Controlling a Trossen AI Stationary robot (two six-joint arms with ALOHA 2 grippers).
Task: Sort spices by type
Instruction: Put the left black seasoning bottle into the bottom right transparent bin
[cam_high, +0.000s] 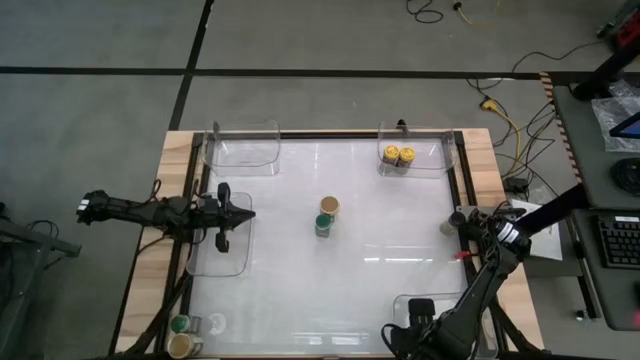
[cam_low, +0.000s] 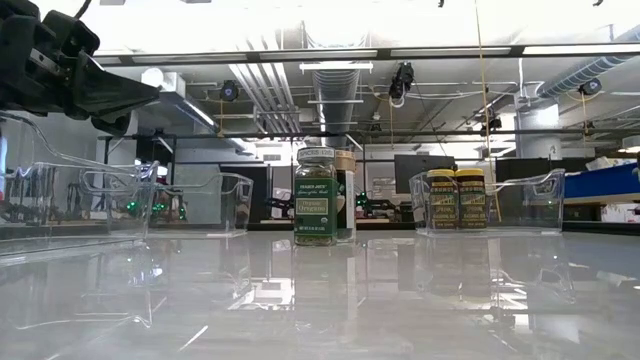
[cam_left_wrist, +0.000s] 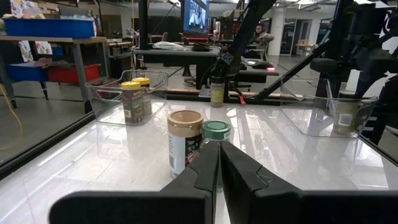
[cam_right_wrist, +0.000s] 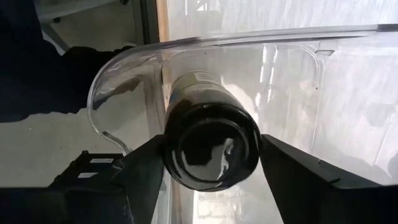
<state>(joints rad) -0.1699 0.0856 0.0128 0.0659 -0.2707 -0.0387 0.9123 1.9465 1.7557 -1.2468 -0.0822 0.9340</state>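
Black-lidded jar (cam_right_wrist: 211, 146) clamped in right gripper (cam_right_wrist: 208, 163) jaws over bin (cam_right_wrist: 124, 68); lower upright, then release. Left gripper (cam_high: 243, 213) jaws closed, empty.

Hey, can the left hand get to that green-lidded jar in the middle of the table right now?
Probably yes. The left hand, shut and empty, points straight at the green-lidded jar with only bare table between them; the tan-lidded jar stands close beside it.

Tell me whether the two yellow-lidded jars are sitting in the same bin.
Yes, both yellow-lidded jars stand side by side inside one clear bin at the table's far right corner.
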